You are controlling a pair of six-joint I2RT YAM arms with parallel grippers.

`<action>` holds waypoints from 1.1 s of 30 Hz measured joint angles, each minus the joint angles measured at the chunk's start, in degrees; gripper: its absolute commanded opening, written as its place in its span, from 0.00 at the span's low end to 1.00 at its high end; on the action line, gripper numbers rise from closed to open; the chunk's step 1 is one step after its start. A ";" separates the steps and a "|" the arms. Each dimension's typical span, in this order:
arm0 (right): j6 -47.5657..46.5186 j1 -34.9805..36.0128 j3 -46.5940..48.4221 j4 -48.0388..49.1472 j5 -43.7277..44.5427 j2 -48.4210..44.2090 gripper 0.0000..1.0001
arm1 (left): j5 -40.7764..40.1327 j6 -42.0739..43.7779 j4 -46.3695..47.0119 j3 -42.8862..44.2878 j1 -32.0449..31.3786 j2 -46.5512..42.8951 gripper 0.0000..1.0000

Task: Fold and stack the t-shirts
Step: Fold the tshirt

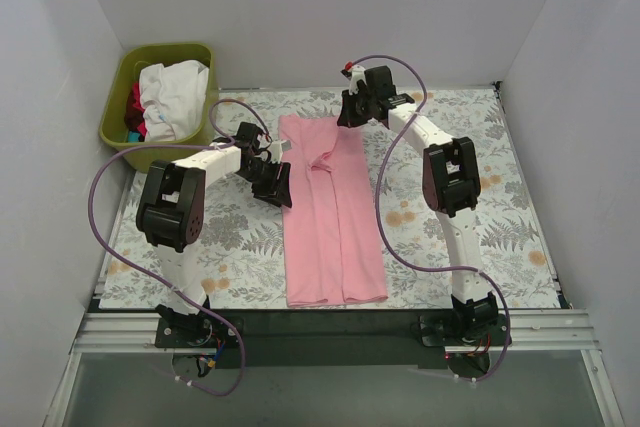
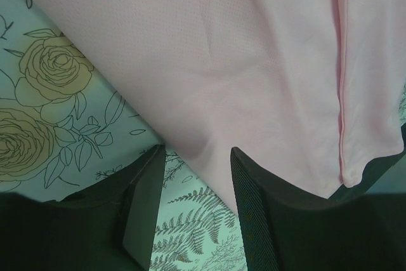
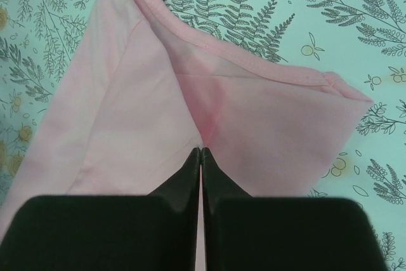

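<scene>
Shirt [image 1: 333, 217] folded into a long strip on the bench [image 1: 480, 237]; left gripper [image 2: 196, 157] spread astride its left edge, right gripper [image 3: 201, 153] closed at its far end, presumably for a crosswise fold.

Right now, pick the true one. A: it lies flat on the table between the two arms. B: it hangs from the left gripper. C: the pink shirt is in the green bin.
A: the pink shirt is spread on the table between the arms; the green bin holds other clothes.

No readable text, labels, brands or numbers anywhere in any view
</scene>
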 measured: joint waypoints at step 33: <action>-7.13 -0.68 -4.39 1.46 10.08 -1.16 0.40 | 1.90 -3.02 1.90 6.03 0.13 -1.09 0.39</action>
